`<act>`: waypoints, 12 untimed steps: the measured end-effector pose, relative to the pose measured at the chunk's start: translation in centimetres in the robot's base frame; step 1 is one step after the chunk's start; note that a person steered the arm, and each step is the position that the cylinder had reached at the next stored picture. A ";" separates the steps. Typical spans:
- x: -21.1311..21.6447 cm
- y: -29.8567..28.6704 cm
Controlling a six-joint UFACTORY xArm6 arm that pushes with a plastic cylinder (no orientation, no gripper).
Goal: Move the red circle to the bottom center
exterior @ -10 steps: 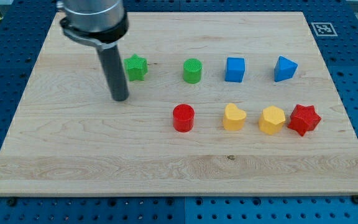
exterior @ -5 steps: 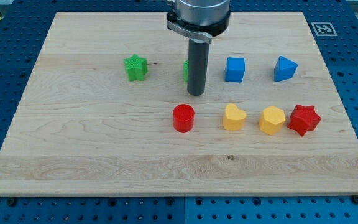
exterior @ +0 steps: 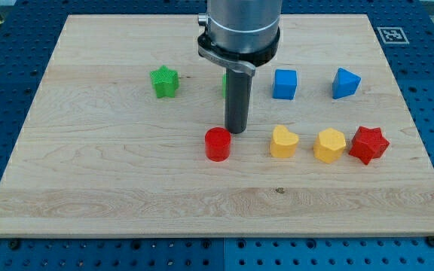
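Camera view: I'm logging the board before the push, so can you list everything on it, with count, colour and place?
red circle: one, red, middle of the board, just below and left of the tip
green star: one, green, upper left
green cylinder: one, green, upper middle, mostly hidden behind the rod
blue cube: one, blue, upper right of the rod
blue block: one, blue, far upper right, shape unclear
yellow heart: one, yellow, right of the red circle
yellow block: one, yellow, right of the heart
red star: one, red, right end of the row
wooden board: one, light wood
my tip: one, dark rod, at the red circle's upper right edge
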State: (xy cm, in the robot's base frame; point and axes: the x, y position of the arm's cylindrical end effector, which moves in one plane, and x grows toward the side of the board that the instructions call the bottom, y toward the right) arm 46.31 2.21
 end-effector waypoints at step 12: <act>2.9 -1.0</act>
